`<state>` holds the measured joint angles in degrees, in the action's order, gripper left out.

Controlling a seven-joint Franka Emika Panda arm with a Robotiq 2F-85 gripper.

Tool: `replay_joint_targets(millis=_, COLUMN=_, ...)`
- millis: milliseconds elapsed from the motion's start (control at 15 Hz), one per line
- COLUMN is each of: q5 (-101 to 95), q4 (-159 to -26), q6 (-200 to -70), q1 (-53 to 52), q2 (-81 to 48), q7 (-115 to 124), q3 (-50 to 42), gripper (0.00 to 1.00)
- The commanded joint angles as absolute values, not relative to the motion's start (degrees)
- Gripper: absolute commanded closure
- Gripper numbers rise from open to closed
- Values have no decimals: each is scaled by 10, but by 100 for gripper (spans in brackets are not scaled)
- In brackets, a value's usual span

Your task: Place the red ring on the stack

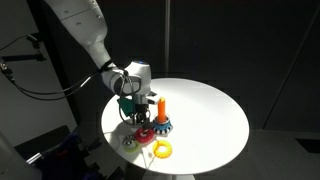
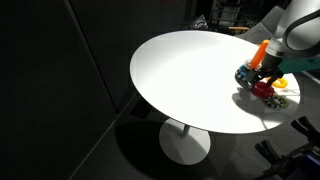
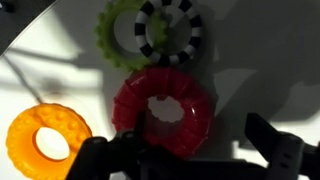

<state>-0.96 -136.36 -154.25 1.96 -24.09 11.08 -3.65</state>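
The red ring (image 3: pixel 190 125) lies flat on the white table, seen from above in the wrist view. My gripper (image 3: pixel 190 160) is open and hangs just over it. The ring sits between the two dark fingers, nearer the left one. In both exterior views the red ring (image 1: pixel 147 133) (image 2: pixel 262 89) lies right beside the stack. The stack is an upright orange peg (image 1: pixel 163 107) (image 2: pixel 262 52) with a blue scalloped ring (image 1: pixel 164 125) (image 2: pixel 246 74) at its base. My gripper (image 1: pixel 139 120) is low over the table next to the peg.
A yellow ring (image 3: pixel 45 145) (image 1: pixel 161 150), a green ring (image 3: pixel 115 35) (image 1: pixel 130 142) and a black-and-white striped ring (image 3: pixel 172 30) lie close around the red ring. The round white table (image 1: pixel 210 110) (image 2: pixel 180 70) has its edge near these toys.
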Motion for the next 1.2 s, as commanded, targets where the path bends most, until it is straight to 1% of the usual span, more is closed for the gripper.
replay_joint_targets(millis=0, q5=-8, q4=-1354, q6=-1554, q1=11, q2=-254, q7=107, q3=-46, gripper=0)
replay_joint_targets(millis=467, q5=-8, q4=-1351, q6=-1566, q1=5, q2=-261, q7=108, q3=-50, gripper=1)
replay_joint_targets(millis=600, q5=-8, q4=-1350, q6=-1566, q1=5, q2=-262, q7=108, q3=-51, gripper=5)
replay_joint_targets(millis=733, q5=-9, q4=-1349, q6=-1565, q1=4, q2=-263, q7=108, q3=-52, gripper=30)
replay_joint_targets(millis=800, q5=-9, q4=-1349, q6=-1565, q1=4, q2=-263, q7=108, q3=-53, gripper=40)
replay_joint_targets(millis=933, q5=-8, q4=-1349, q6=-1564, q1=3, q2=-263, q7=109, q3=-54, gripper=57)
replay_joint_targets(millis=1133, q5=-9, q4=-1348, q6=-1564, q1=2, q2=-262, q7=111, q3=-56, gripper=79)
